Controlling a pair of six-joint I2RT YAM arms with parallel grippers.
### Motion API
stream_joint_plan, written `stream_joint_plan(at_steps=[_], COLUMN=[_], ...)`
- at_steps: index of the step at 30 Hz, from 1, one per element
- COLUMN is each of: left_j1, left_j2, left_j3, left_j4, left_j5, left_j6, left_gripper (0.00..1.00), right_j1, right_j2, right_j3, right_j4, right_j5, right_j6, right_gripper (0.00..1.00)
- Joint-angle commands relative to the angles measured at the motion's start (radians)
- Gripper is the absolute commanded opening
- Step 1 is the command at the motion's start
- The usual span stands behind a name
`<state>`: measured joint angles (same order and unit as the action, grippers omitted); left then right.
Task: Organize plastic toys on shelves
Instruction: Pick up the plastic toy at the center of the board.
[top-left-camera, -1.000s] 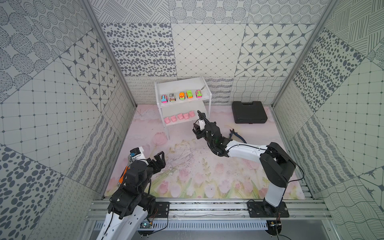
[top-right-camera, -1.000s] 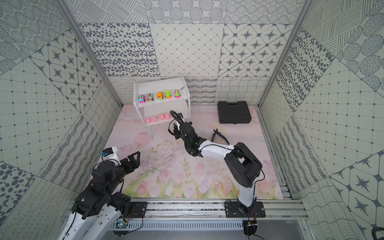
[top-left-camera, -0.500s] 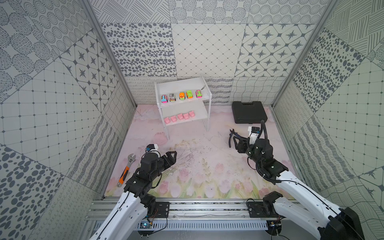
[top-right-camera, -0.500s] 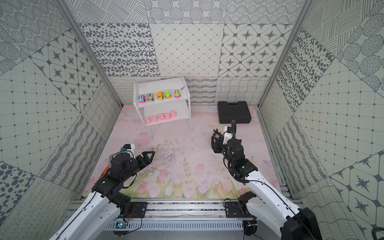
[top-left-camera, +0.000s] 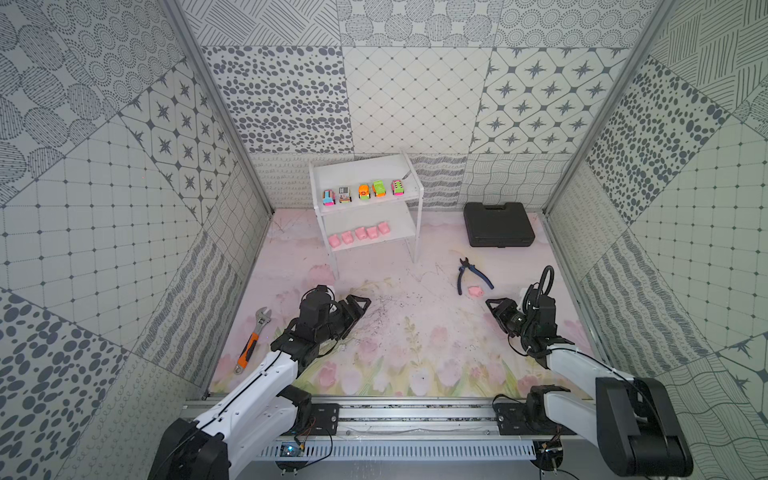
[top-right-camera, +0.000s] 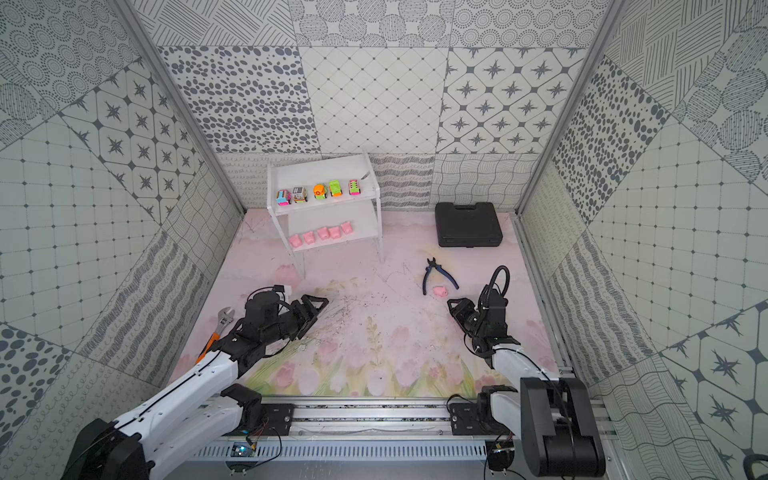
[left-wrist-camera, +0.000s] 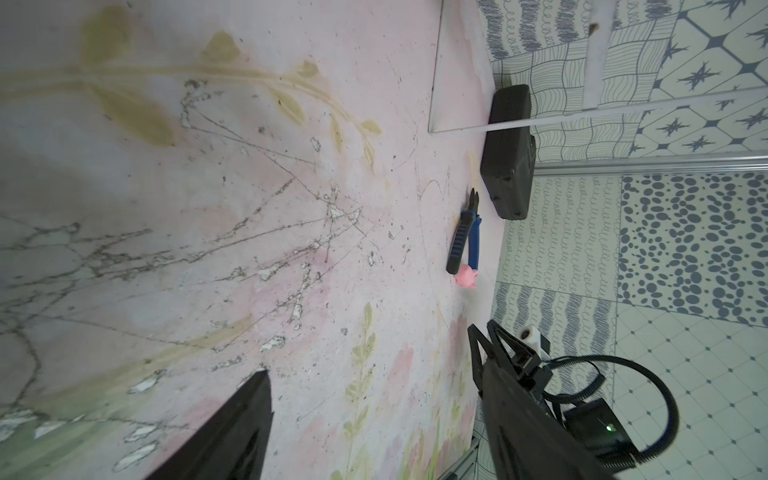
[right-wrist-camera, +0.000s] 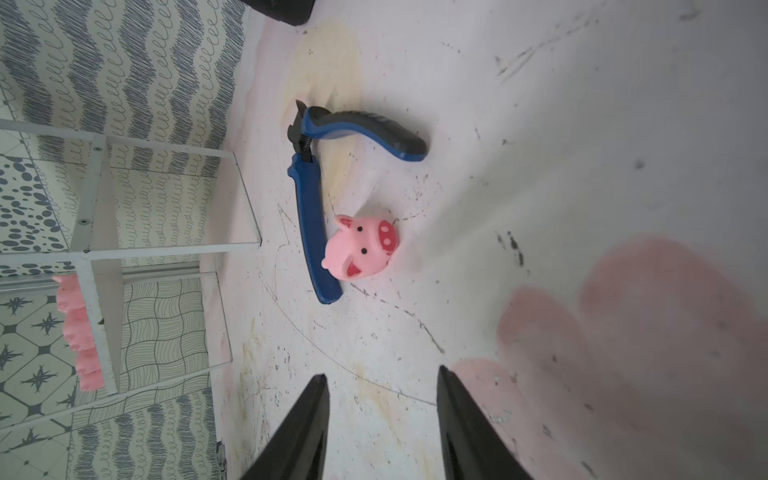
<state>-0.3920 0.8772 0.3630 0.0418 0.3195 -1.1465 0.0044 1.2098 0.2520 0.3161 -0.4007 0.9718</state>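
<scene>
The right gripper (right-wrist-camera: 381, 372) has its two black fingers set a moderate way apart, with nothing between them. It sits low over the pink floral mat (top-left-camera: 415, 332) and points at one loose pink pig-shaped figure (right-wrist-camera: 359, 249), which lies just ahead of the fingertips and clear of them.

The left gripper (top-left-camera: 358, 316) is spread wide and holds nothing. It sits low over the mat left of centre, well apart from every toy.

The loose figure lies on the mat between the two handles of the blue-handled pliers (right-wrist-camera: 309, 224), beside the end of one handle. In the right wrist view it appears to touch that handle, but contact cannot be confirmed.

The white two-tier rack (top-left-camera: 365, 170) stands at the back of the mat, near the wall.
- Upper board: five small bright toy cars (top-left-camera: 364, 192) in a single row.
- Lower board: five pink pig figures (top-left-camera: 360, 233) in a single row along the front edge.

A closed black rectangular plastic case (top-left-camera: 498, 224) lies on the mat to the right of the rack, beyond the pliers. An orange-handled wrench (top-left-camera: 251, 340) lies at the left edge of the mat, near the left arm.
</scene>
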Motion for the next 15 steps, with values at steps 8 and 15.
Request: stream_joint_plan(at_steps=[8,15], left_j1=[-0.072,-0.078], left_j2=[-0.184,-0.279], left_j3=[-0.005,-0.048], left_j4=[-0.063,-0.1], left_j5=[-0.063,-0.114], left_j6=[-0.097,-0.141], left_gripper=[0.82,0.82], right_j1=[-0.004,0.006], right_j2=[0.254,0.232], right_j3=[0.111,0.198], right_j4=[0.267,0.032], right_j5=[0.0,0.065], right_j6=[0.235,0.229], right_gripper=[0.44,0.44])
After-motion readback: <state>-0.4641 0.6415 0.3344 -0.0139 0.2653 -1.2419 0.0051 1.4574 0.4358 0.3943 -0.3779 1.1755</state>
